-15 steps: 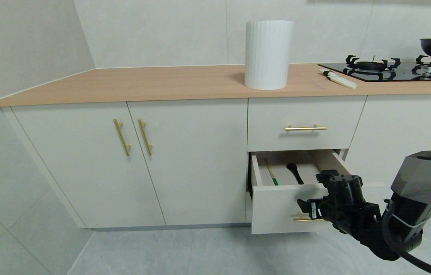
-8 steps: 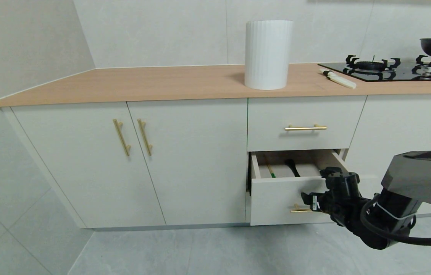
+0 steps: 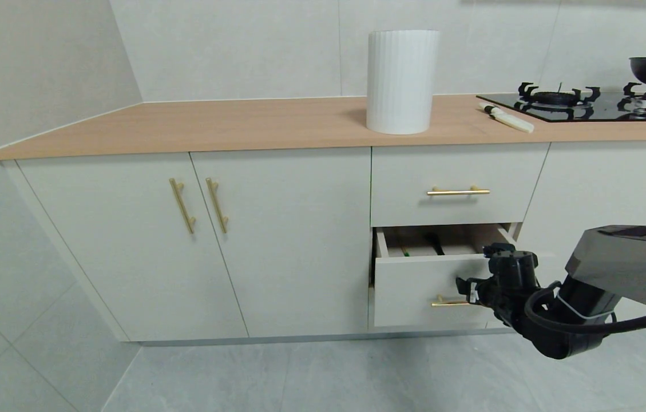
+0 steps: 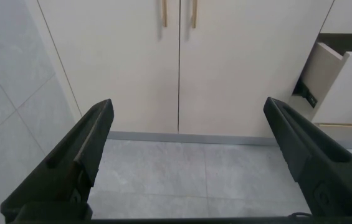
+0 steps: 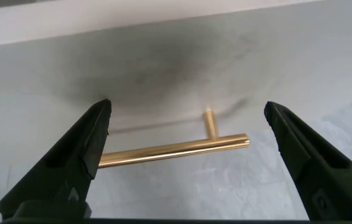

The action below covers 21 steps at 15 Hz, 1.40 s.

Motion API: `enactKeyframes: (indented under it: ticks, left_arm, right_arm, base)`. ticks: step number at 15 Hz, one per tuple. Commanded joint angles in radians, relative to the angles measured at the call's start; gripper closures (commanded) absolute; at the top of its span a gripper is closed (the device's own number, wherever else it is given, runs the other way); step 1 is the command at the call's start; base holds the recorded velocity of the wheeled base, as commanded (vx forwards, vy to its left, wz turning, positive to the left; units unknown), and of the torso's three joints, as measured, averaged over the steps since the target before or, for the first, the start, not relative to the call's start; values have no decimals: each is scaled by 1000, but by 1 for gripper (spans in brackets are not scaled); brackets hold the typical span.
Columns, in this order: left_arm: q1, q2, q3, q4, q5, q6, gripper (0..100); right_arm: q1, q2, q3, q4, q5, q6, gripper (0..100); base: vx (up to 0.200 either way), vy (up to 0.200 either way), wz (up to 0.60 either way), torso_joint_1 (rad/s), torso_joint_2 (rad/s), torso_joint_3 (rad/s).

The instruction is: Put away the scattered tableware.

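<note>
the drawer (image 3: 414,286) has slid further in since a second ago, with the utensils (image 3: 406,251) barely peeking out inside. my right gripper (image 3: 474,290) sits spread wide at its handle (image 3: 447,302), gripping nothing; my left gripper (image 4: 188,118) is likewise spread and empty.

My head camera looks down on cabinets (image 3: 277,240), drawer (image 3: 414,286) at four o'clock. My right wrist faces its handle (image 5: 173,151) up close; my left sees it farther off.
</note>
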Motion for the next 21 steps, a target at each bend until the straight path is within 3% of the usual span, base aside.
enactKeyframes:
  ticks: [1, 11, 21]
  left_arm:
    - [0, 2, 0, -1, 0, 0, 0]
    - [0, 2, 0, -1, 0, 0, 0]
    - [0, 2, 0, -1, 0, 0, 0]
  right_arm:
    - [-3, 29, -49, -1, -1, -1, 0]
    - [-15, 124, -275, 15, 1, -9, 0]
    - [-34, 227, -523, 117, 1, -18, 0]
  base:
    - [0, 0, 0, 0, 0, 0]
    - [0, 0, 0, 0, 0, 0]
    - [0, 0, 0, 0, 0, 0]
